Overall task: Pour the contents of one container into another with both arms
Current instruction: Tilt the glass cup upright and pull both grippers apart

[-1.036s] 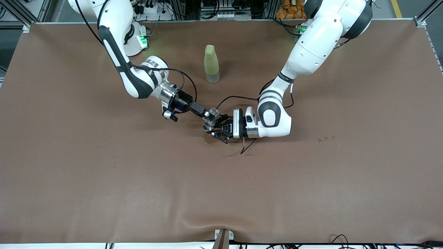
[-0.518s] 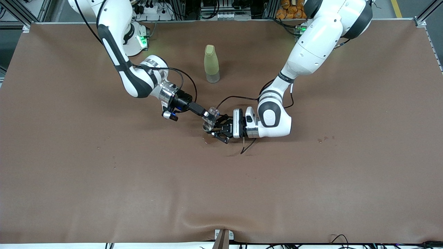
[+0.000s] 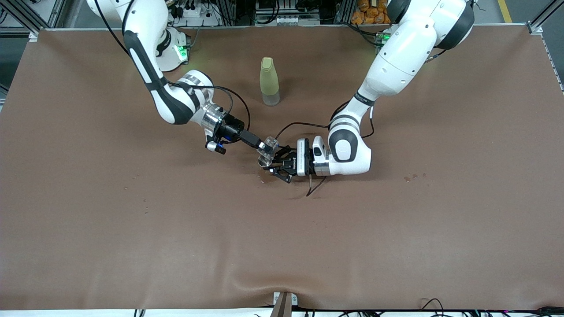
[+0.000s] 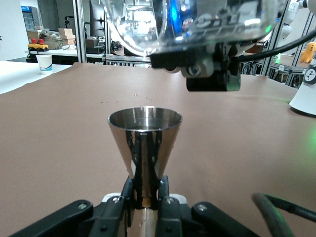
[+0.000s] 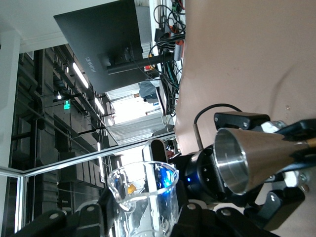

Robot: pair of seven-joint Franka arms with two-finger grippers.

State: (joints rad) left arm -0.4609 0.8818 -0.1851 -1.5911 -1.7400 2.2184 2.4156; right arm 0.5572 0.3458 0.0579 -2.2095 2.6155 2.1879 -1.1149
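Note:
My left gripper (image 3: 282,165) is shut on the waist of the silvery jigger (image 4: 144,136), whose round mouth stands upright over the middle of the table. The jigger (image 5: 254,155) also shows in the right wrist view. My right gripper (image 3: 260,145) is shut on the clear glass cup (image 3: 269,147), tipped over the jigger's mouth. The glass cup (image 5: 144,200) with its pouring lip shows low in that gripper's own view, and its rim (image 4: 148,27) hangs just above the jigger. In the front view the jigger is mostly hidden under the cup.
A tall yellow-green bottle (image 3: 269,81) stands farther from the front camera than the two grippers. Small drops (image 3: 414,177) mark the brown cloth toward the left arm's end, and a few more drops (image 3: 145,207) lie toward the right arm's end.
The right gripper and glass cup have shifted very slightly; the left gripper with the jigger has stayed still.

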